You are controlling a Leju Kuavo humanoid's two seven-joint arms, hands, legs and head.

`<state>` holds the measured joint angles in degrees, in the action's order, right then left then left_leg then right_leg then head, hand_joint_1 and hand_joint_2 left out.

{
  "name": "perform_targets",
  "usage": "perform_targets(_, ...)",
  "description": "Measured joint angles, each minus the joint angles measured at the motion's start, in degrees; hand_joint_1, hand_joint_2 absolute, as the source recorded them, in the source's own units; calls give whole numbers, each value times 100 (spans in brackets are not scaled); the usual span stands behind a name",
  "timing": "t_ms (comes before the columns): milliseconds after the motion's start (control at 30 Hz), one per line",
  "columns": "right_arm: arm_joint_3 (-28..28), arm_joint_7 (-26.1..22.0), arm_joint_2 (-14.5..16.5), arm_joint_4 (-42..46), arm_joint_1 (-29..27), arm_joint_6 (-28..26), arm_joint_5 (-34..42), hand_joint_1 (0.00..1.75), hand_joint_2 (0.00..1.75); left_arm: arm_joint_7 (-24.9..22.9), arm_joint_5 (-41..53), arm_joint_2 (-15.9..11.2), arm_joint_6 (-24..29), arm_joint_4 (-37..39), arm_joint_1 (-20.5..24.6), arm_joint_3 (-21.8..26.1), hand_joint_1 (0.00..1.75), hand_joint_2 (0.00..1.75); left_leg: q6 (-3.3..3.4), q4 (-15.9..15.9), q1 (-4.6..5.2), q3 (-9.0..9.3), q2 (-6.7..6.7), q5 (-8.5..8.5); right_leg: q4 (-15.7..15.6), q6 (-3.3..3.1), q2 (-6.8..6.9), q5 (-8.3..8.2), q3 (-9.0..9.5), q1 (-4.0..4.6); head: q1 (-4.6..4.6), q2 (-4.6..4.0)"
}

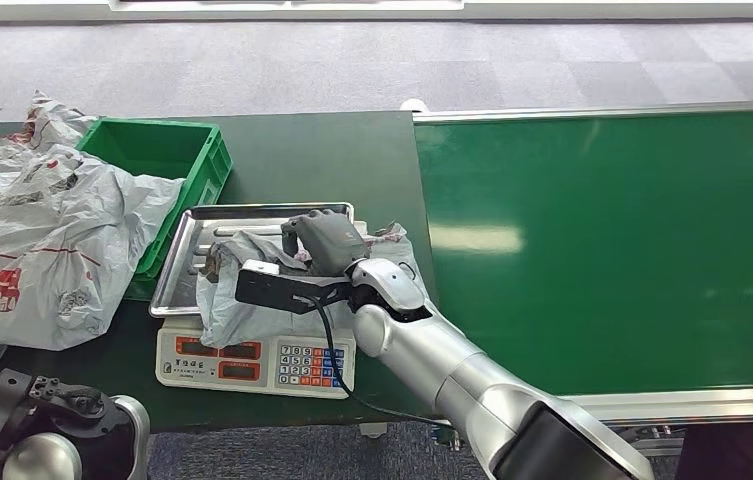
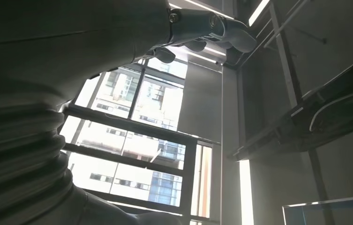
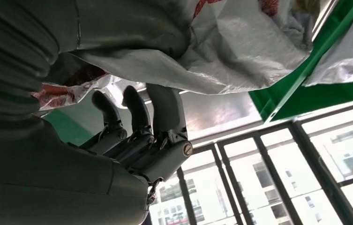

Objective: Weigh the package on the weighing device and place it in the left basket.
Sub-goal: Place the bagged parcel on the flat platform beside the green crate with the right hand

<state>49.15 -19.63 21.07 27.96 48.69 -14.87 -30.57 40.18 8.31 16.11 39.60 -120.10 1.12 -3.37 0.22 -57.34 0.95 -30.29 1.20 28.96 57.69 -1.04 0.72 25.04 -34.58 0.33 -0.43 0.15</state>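
Resting on the grey package point(image 1: 242, 300), the right robot hand point(image 1: 324, 240) lies over it on the scale point(image 1: 252, 362) tray; the green basket point(image 1: 167, 150) stands beyond the hand to its left, on the dark worktop point(image 1: 322, 160). From the left wrist, the left robot hand point(image 2: 202, 28) shows open fingers with nothing in them. From the right wrist, the right robot hand point(image 3: 141, 136) has open fingers point(image 3: 165, 110) by the package point(image 3: 221, 51), not gripping it.
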Motion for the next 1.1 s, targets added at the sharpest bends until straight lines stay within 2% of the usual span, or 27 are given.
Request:
perform_targets(133,136,211,0,2,5,-224,13,0,0,-1,2,0,0,-42,-5,0,0,175,0,0,0,0,0,0,0,0,0,0,0,0,0,0)
perform_targets(967,250,530,-2,-144,98,-655,80,0,0,-1,10,0,0,54,8,-7,0,175,0,0,0,1,1,0,0,0,0,0,-1,0,-1,0)
perform_targets(1100,245,508,-2,-187,98,-1112,75,0,0,-1,58,0,0,106,14,-8,0,175,0,0,0,2,2,0,0,0,-1,0,-1,1,1,0)
